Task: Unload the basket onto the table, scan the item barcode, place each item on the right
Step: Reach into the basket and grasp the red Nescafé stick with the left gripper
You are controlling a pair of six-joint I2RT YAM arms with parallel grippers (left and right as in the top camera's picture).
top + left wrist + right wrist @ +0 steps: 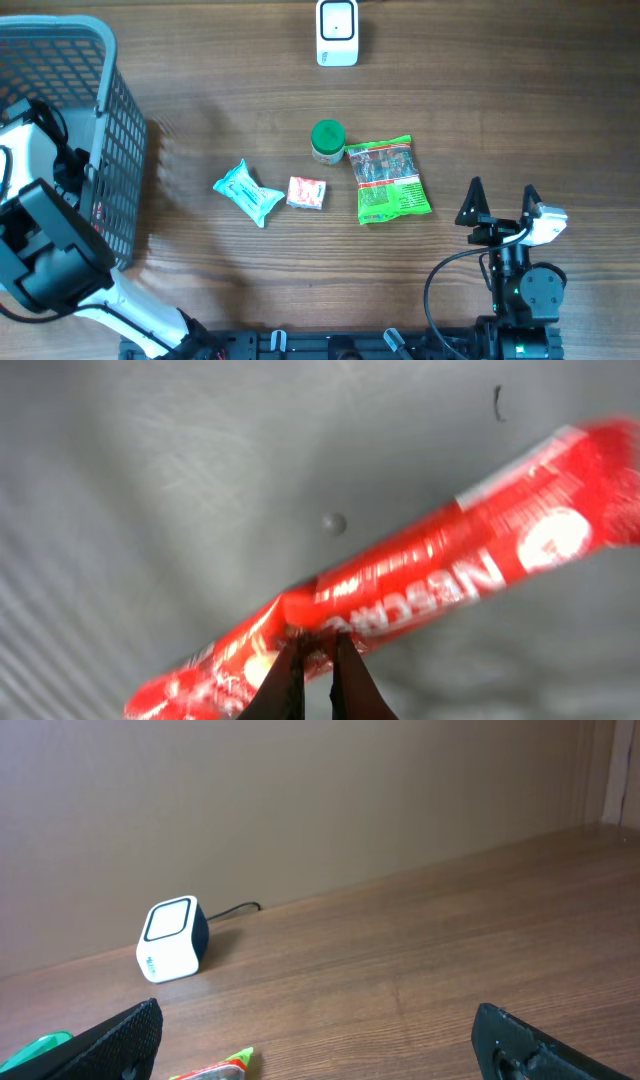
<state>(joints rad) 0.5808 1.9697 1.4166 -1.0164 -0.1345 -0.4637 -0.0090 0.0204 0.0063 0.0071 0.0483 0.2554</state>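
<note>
A: Status on left tool (318, 648)?
B: Pinched together on the red Nescafé sachet (420, 585), gripping its lower edge close to one end. Slanted up to the right in the wrist view, blurred at the far end.
A: Where exactly?
B: Inside the grey basket (110, 120), far-left of the table (220, 70). Only grey basket surface behind the sachet; cannot tell whether lifted or touching it. From overhead, just the left arm (45, 235) reaching into the basket.
A: Right tool (502, 190)?
B: Fingers wide apart, gripping nothing, raised at the near-right of the table, well apart from everything.
A: Scanner?
B: White scanner (337, 32) at the far edge, centre, upright, cable trailing behind.
A: Anything else out?
B: Mid-table, roughly in a row: teal packet (247, 192), small red-and-white packet (306, 193) just beside it, then green-lidded jar (327, 141) just beside the top corner of a green snack bag (390, 180).
</note>
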